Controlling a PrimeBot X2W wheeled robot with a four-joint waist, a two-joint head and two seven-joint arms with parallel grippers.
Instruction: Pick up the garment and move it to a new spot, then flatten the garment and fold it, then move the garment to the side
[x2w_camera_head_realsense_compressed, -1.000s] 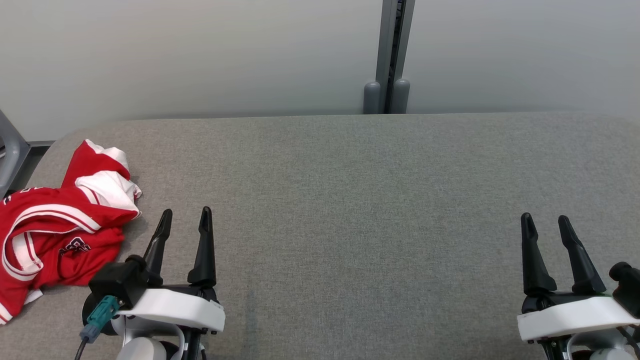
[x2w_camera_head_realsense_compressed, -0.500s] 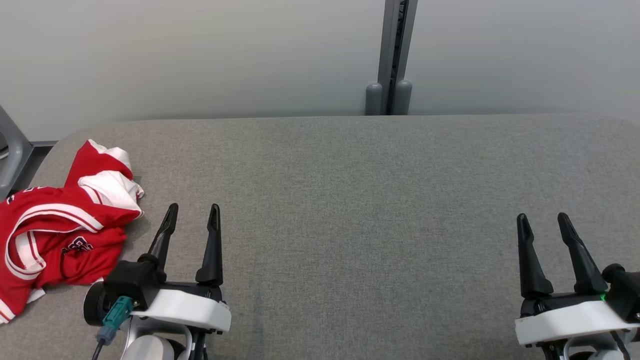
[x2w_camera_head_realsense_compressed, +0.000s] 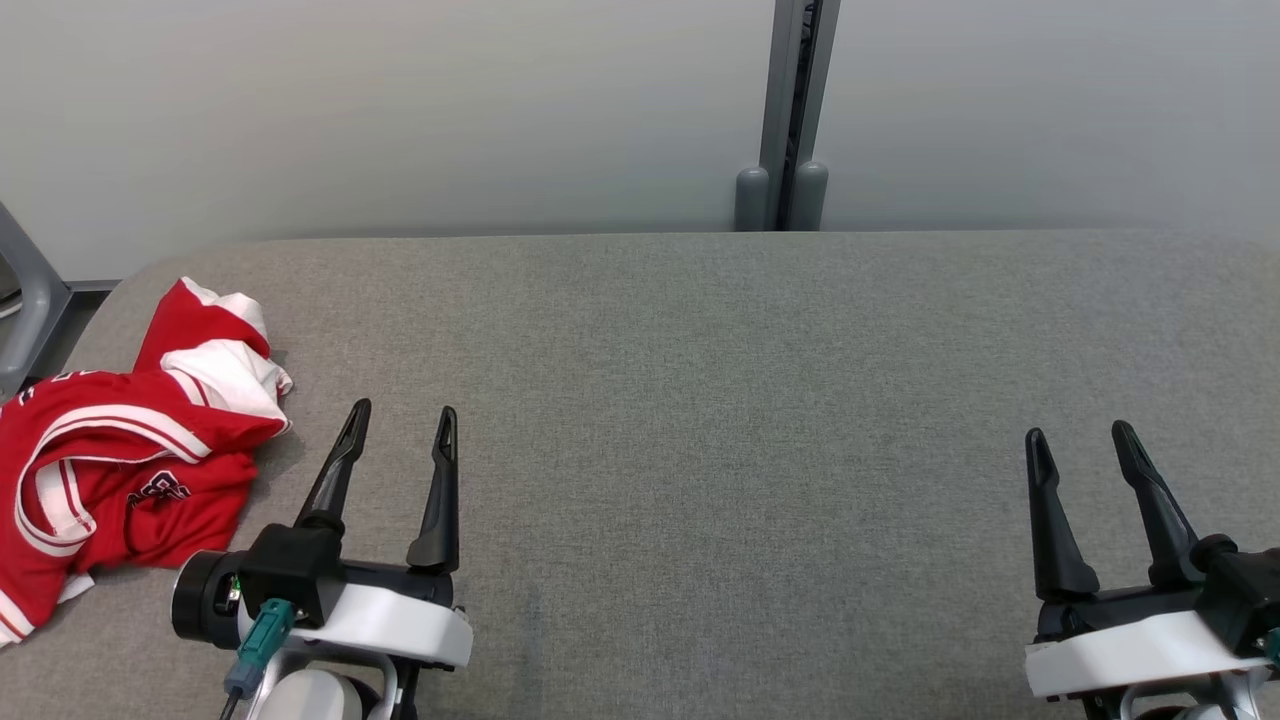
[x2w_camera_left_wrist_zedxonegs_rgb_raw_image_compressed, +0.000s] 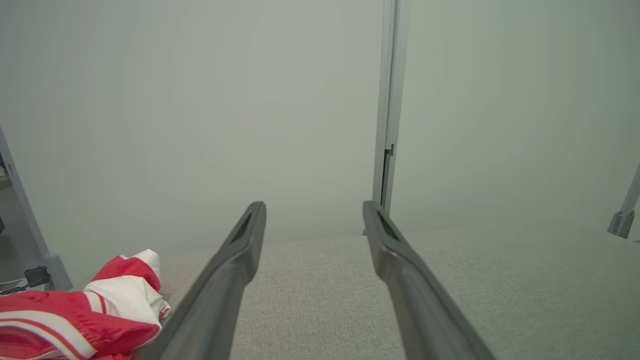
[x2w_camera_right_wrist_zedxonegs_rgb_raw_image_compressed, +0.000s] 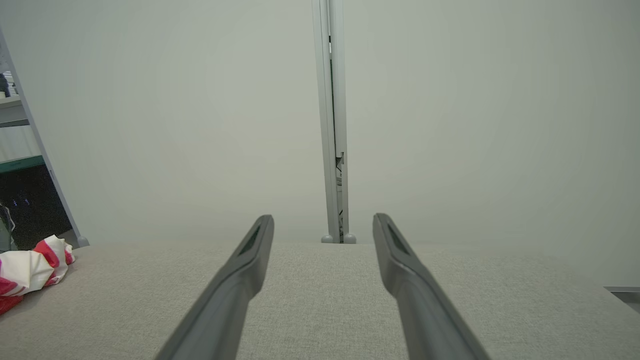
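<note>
The garment (x2w_camera_head_realsense_compressed: 120, 460), red with white stripes and dark lettering, lies crumpled at the left end of the grey fabric surface (x2w_camera_head_realsense_compressed: 700, 400). It also shows in the left wrist view as the garment (x2w_camera_left_wrist_zedxonegs_rgb_raw_image_compressed: 95, 315) at lower left, and small at the left edge of the right wrist view (x2w_camera_right_wrist_zedxonegs_rgb_raw_image_compressed: 30, 272). My left gripper (x2w_camera_head_realsense_compressed: 402, 424) is open just right of the cloth, not touching it, its fingers (x2w_camera_left_wrist_zedxonegs_rgb_raw_image_compressed: 235, 280) empty. My right gripper (x2w_camera_head_realsense_compressed: 1078, 444) stands open and empty at the lower right, far from the garment, fingers (x2w_camera_right_wrist_zedxonegs_rgb_raw_image_compressed: 400, 270) over bare fabric.
A pale wall rises behind the surface, with a grey vertical post (x2w_camera_head_realsense_compressed: 795, 110) at the back centre. A grey frame leg (x2w_camera_head_realsense_compressed: 25, 290) stands off the surface's left end. The surface's back edge and rounded left corner lie close to the garment.
The left gripper has drifted right and slightly forward, away from the garment. The right gripper has shifted a little left. The camera has turned slightly. Both stay open.
</note>
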